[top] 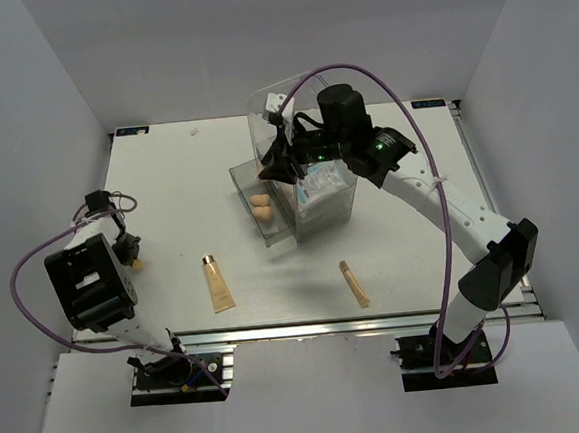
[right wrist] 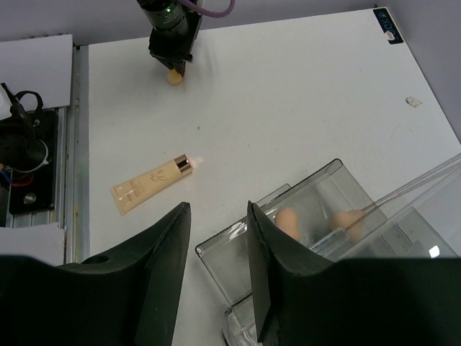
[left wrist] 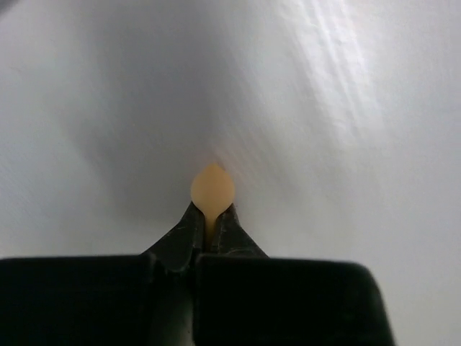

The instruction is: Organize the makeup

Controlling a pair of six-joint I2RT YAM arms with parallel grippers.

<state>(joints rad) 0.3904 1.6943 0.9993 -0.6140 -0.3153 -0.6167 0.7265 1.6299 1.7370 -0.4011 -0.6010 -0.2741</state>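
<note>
My left gripper (top: 132, 257) is shut on a peach egg-shaped sponge (left wrist: 212, 189) near the table's left edge; the sponge's tip sticks out past the fingertips. It also shows in the right wrist view (right wrist: 173, 77). My right gripper (right wrist: 218, 213) is open and empty, hovering above the middle of the clear box's left side. Peach sponges (top: 262, 207) lie in the box's low left compartment. White-and-blue packets (top: 324, 189) stand in its taller part. A beige tube with a gold cap (top: 217, 283) and a slimmer tan tube (top: 354, 283) lie on the table in front of the box.
A metal rail (top: 308, 327) runs along the near table edge. A small white scrap (top: 194, 132) lies at the far left. White walls close in the left, right and back sides. The box's clear lid (top: 270, 98) stands open behind the right gripper.
</note>
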